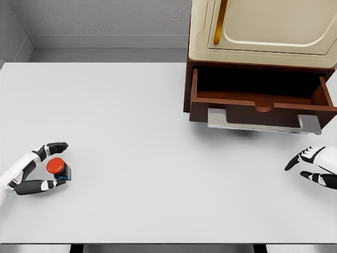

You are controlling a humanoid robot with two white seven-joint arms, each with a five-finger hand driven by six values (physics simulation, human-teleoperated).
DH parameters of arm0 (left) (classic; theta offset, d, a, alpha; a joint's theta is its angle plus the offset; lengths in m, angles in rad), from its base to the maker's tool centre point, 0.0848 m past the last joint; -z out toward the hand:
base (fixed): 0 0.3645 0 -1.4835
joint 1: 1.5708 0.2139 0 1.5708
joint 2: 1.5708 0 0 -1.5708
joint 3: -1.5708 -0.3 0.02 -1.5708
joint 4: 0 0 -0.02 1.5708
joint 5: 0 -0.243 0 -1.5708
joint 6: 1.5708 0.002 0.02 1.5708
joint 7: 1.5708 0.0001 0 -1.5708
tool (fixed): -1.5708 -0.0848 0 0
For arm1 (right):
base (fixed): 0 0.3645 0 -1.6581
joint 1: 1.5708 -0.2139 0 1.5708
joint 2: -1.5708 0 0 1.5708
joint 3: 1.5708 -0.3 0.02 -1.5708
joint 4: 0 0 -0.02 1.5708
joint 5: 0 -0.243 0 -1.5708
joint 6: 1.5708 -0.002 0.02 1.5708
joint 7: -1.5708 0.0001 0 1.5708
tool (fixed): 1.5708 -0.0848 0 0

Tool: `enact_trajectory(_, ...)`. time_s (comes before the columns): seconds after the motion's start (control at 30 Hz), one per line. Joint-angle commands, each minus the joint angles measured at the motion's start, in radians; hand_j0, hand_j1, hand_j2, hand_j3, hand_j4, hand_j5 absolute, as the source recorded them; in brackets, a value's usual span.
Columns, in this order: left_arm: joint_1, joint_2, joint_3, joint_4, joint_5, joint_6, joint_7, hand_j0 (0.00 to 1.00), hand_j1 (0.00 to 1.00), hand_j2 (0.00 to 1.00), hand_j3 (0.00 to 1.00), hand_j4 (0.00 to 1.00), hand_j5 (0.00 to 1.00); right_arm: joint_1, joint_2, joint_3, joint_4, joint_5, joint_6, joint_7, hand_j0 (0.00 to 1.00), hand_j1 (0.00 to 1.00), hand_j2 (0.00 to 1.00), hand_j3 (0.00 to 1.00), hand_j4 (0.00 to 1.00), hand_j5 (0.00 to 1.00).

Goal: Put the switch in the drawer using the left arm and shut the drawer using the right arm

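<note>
The switch point(58, 168), a dark box with a round red button on top, lies on the white table point(137, 132) at the lower left. My left hand point(52, 166) reaches around it, one finger above and one below, fingers spread and close to its sides; contact is unclear. The brown drawer point(261, 103) stands pulled open under a cream cabinet point(263, 31) at the upper right, its dark inside empty, with a grey handle point(263, 123) on its front. My right hand point(308, 166) rests at the right edge below the drawer, fingers relaxed and holding nothing.
A grey wall point(100, 18) runs along the table's far edge. The table's near edge point(158, 244) lies along the bottom of the view.
</note>
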Motion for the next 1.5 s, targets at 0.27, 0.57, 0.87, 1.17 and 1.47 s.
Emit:
enact_trajectory(0.27,0.006,0.001,0.000,0.023,-0.009,0.001,0.000,0.72,0.72,0.72,0.72,0.72,0.72,0.000,-0.001,0.000,0.000,-0.007,0.001,0.000,0.56,0.56,0.56,0.56,0.56,0.56)
enact_trajectory(0.57,0.006,0.001,0.000,0.013,-0.009,0.001,0.000,0.39,0.39,0.39,0.39,0.39,0.39,0.002,-0.001,0.000,0.000,-0.007,0.001,0.000,0.57,0.57,0.57,0.57,0.57,0.57)
enact_trajectory(0.87,-0.002,0.011,0.015,-0.056,-0.006,0.001,-0.001,0.34,0.34,0.34,0.34,0.34,0.34,0.002,-0.001,0.000,0.000,-0.007,0.001,0.000,0.56,0.56,0.56,0.56,0.56,0.56)
enact_trajectory(1.17,-0.048,-0.002,0.008,-0.158,-0.017,0.001,-0.004,0.31,0.31,0.31,0.31,0.31,0.31,0.002,-0.001,-0.002,0.000,-0.007,0.001,0.000,0.57,0.57,0.57,0.57,0.57,0.57)
enact_trajectory(1.47,-0.089,-0.008,-0.001,-0.221,-0.017,0.001,-0.003,0.30,0.30,0.30,0.30,0.30,0.30,0.002,0.001,-0.002,0.000,-0.007,0.001,0.000,0.57,0.57,0.57,0.57,0.57,0.57)
